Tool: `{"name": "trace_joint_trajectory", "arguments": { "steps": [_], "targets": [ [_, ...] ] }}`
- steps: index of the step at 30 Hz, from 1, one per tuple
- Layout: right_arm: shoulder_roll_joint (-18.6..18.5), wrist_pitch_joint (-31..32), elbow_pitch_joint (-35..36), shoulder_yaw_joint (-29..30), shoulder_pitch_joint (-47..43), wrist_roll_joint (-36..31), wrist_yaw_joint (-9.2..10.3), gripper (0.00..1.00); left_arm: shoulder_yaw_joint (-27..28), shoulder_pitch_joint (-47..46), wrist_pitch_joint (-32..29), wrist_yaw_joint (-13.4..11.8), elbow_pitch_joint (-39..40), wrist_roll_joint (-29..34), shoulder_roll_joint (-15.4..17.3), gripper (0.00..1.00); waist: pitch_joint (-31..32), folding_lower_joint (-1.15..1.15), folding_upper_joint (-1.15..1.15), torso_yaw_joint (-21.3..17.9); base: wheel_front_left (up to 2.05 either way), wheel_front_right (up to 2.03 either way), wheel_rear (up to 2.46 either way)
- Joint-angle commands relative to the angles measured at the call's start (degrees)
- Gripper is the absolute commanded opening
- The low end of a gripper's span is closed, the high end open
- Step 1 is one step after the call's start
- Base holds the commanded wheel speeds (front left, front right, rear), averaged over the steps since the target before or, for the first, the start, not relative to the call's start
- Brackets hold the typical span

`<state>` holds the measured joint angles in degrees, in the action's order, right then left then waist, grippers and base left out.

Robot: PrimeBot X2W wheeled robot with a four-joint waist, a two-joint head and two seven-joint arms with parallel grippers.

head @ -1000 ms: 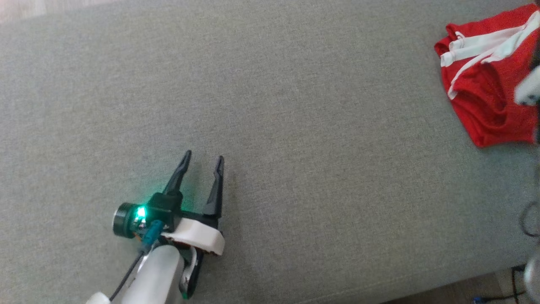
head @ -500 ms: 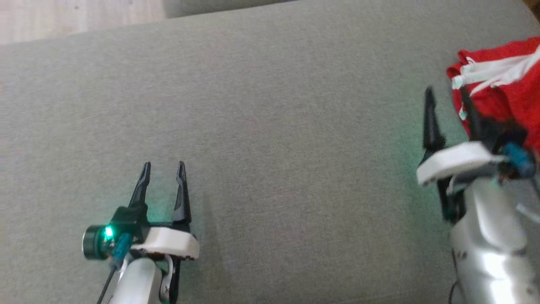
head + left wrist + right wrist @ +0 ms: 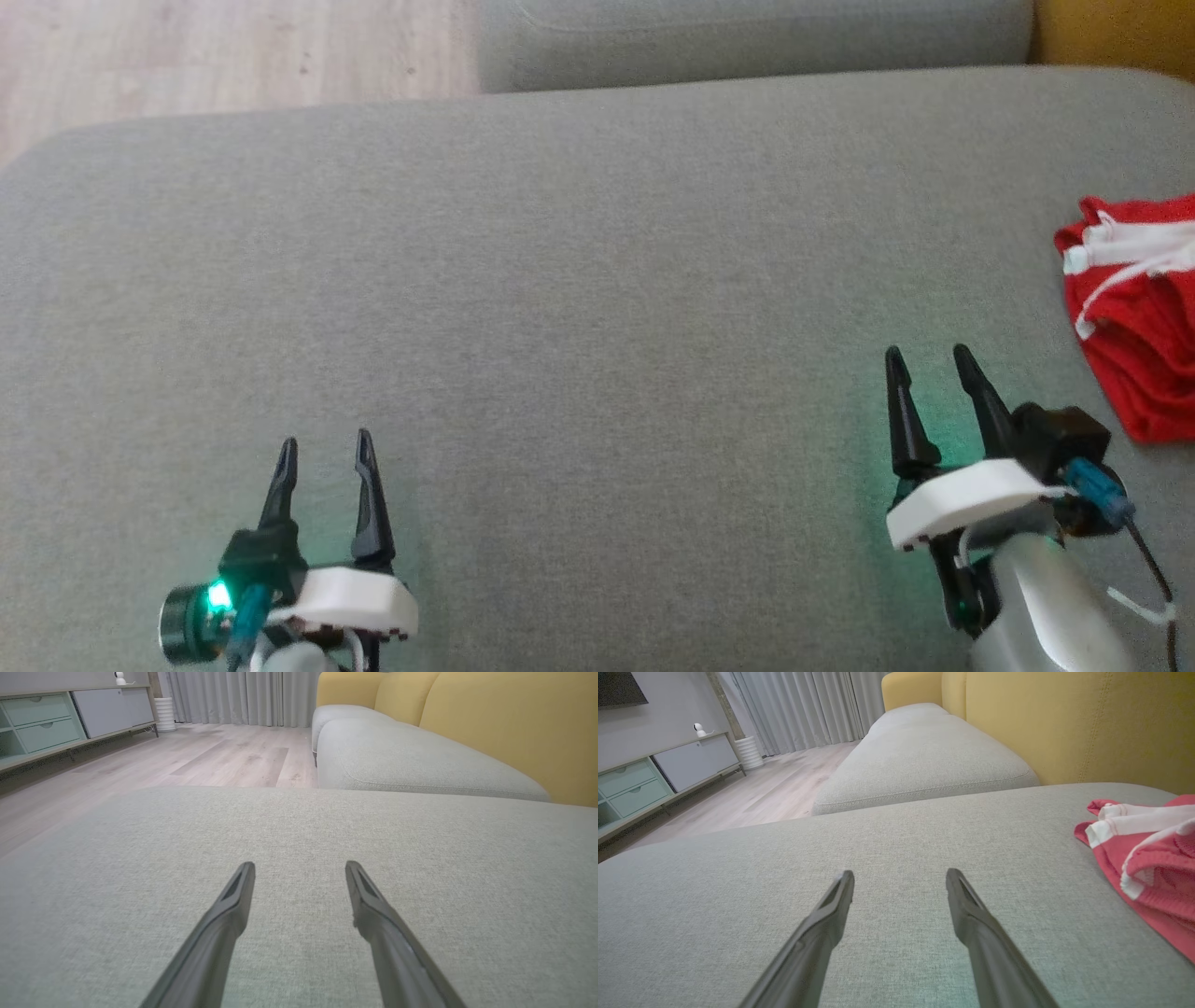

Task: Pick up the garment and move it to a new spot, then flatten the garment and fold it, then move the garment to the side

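Garment (image 3: 1134, 317): red knit cloth with a fine ribbed grain, edged in flat white bands, with a thin white cord trailing across it. It was bunched in soft, rounded folds rather than spread flat. It lay on the seat (image 3: 597, 280) at the robot's far right, cut by the right edge of the head view, close to the backrest (image 3: 1087, 723).

Seat: broad grey cushion of coarse woven fabric, matte, with rounded corners. A second cushion (image 3: 747, 37) of the same weave, with a stitched seam along its edge, butted against the far side.

Backrest: yellow upholstery, smooth, with vertical seams.

Left end effector (image 3: 325, 439): two long, dark, tapering fingers (image 3: 226, 924) of matte plastic, spread fully apart, holding nothing. They were poised low over bare seat fabric at the robot's left, well apart from the garment.

Right end effector (image 3: 927, 350): same build, on a white bracket, fingers likewise spread wide and empty. It sat near the garment, to its left, without touching it.

Floor (image 3: 233, 47): pale wood planks beyond the seat.

Cabinet (image 3: 42, 718): low, with pale green and grey fronts, along the far wall beside grey pleated curtains (image 3: 243, 695).
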<state>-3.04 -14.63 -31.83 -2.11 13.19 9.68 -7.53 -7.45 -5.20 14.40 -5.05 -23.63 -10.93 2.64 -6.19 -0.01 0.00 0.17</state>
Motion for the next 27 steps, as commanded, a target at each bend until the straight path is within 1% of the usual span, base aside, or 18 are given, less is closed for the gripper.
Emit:
{"name": "trace_joint_trajectory", "arguments": {
  "steps": [1, 5, 10, 17, 21, 22, 25, 27],
  "targets": [
    [0.1, -0.4, 2.0, -1.0, 0.1, 0.2, 0.04, 1.00, 2.0, -0.5, 0.6, -0.2, 2.0, -0.1, 0.2, 1.00, 1.2, 0.01, 0.00, 1.2, 0.00, 0.00, 0.00],
    [0.2, -0.4, 2.1, -0.8, -1.3, 0.3, 0.04, 1.00, 2.3, 0.8, 0.6, 0.2, 2.2, 0.3, 0.2, 1.00, 2.5, 0.01, 0.00, 2.2, 0.00, 0.00, 0.00],
    [0.2, -0.4, 2.2, -1.4, -2.9, 1.2, 0.04, 1.00, 2.6, 2.1, 0.6, 1.3, 2.7, -0.3, 0.2, 1.00, 4.0, 0.01, 0.00, 2.9, 0.00, 0.00, 0.00],
    [0.2, -0.4, 1.8, -1.9, -4.4, 2.5, 0.04, 1.00, 3.3, 3.7, 0.6, 2.6, 3.3, -1.6, 0.2, 1.00, 5.5, 0.01, 0.00, 2.8, 0.00, 0.00, 0.00],
    [0.2, -0.4, 1.8, -2.1, -4.5, 2.6, 0.04, 1.00, 3.2, 4.1, 0.6, 3.9, 3.0, -2.9, 0.2, 1.00, 5.9, 0.01, 0.00, 2.7, 0.00, 0.00, 0.00],
    [0.2, 0.0, 0.2, -0.7, -5.8, 2.4, 0.00, 0.00, 1.4, 5.6, 0.0, 3.9, 1.5, -3.0, 0.0, 0.00, 5.9, 0.01, 0.00, 2.7, 0.00, 0.00, 0.00],
    [0.3, 0.1, -2.2, -0.8, -6.4, 2.5, 0.00, 0.00, 1.4, 6.0, -0.3, 3.9, -1.0, -3.1, 0.0, 0.00, 6.0, 0.01, 0.00, 2.7, 0.00, 0.00, 0.00],
    [0.3, 0.5, -2.1, -0.5, -6.2, 3.7, 0.00, 0.00, 1.8, 5.7, -0.7, 4.1, -1.0, -4.2, 0.0, 0.00, 6.0, 0.01, 0.00, 2.7, 0.00, 0.00, 0.00]
  ]
}}
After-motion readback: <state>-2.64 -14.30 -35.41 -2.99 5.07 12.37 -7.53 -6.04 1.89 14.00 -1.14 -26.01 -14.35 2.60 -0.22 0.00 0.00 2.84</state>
